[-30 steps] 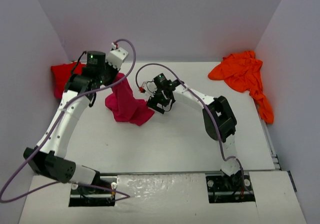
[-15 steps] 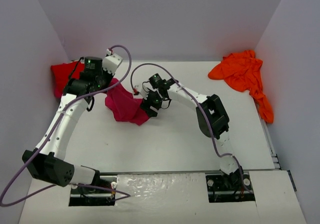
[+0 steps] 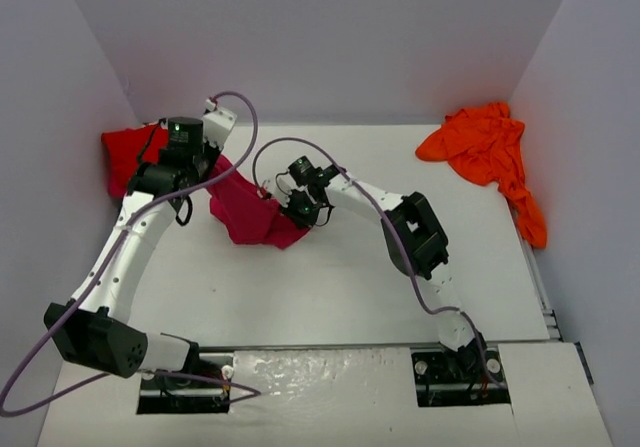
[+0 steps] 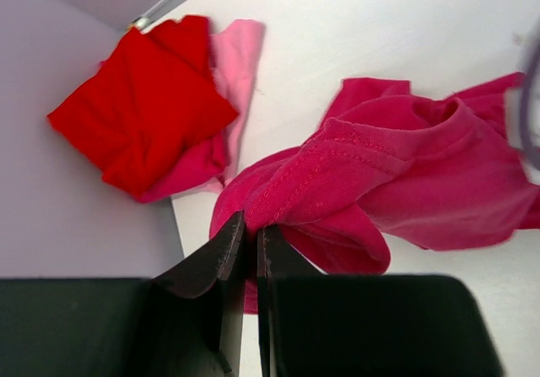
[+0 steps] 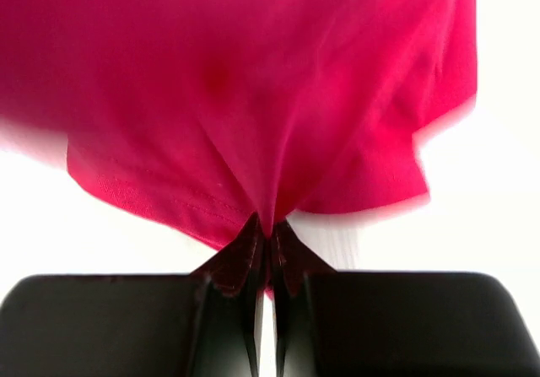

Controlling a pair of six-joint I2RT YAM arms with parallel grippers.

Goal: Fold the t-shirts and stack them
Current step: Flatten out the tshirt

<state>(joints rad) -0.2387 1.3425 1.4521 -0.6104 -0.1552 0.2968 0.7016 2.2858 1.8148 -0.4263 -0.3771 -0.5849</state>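
Flat white matte counter [image 3: 330, 277], enclosed by pale lilac wall panels: back [image 3: 330, 37], left [image 3: 40, 167], right [image 3: 600, 167]. Glossy white base plate [image 3: 320, 372] along near edge. Thin grey metal strip [image 3: 541, 287] borders counter's right side.

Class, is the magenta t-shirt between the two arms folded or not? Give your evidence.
Not folded: the magenta t-shirt is bunched in loose wrinkles, pinched by the left gripper and the right gripper.

I am seeing the white tabletop [image 3: 340, 277] carrying the orange t-shirt [image 3: 480, 142] lying crumpled far right, the red t-shirt [image 3: 122, 152] lying folded far left, and the magenta t-shirt [image 3: 250, 217] bunching beside it.
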